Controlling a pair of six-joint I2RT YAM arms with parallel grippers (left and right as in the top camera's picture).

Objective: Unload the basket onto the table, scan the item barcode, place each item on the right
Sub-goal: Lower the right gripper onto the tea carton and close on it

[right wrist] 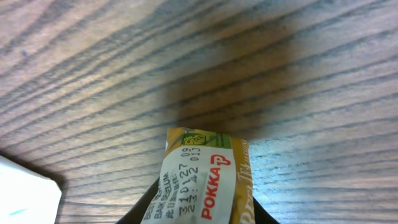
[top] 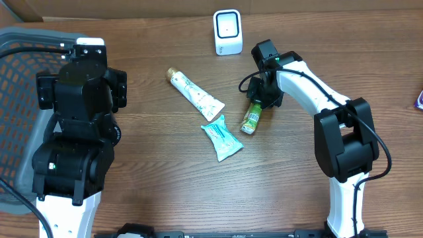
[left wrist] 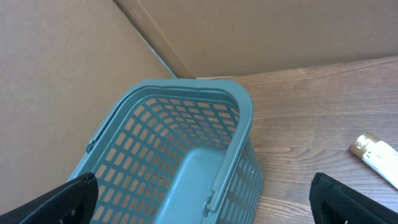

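Clamping Pokka bottle (right wrist: 199,182), right tool (top: 260,104)

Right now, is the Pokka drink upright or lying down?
Lying down: the Pokka drink stretches lengthwise along the wooden table in the overhead view.

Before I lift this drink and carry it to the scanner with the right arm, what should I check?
1. Pokka drink sits between the right gripper's fingers: ok.
2. Grip fully closed and firm: cannot tell.
3. Barcode face located: cannot tell; the wrist view shows only date print and logo.
4. Route to the scanner: ok, bare table between; toothpaste tube and teal packet lie off to the side.
5. Other arm clear: ok, left gripper open above the basket.
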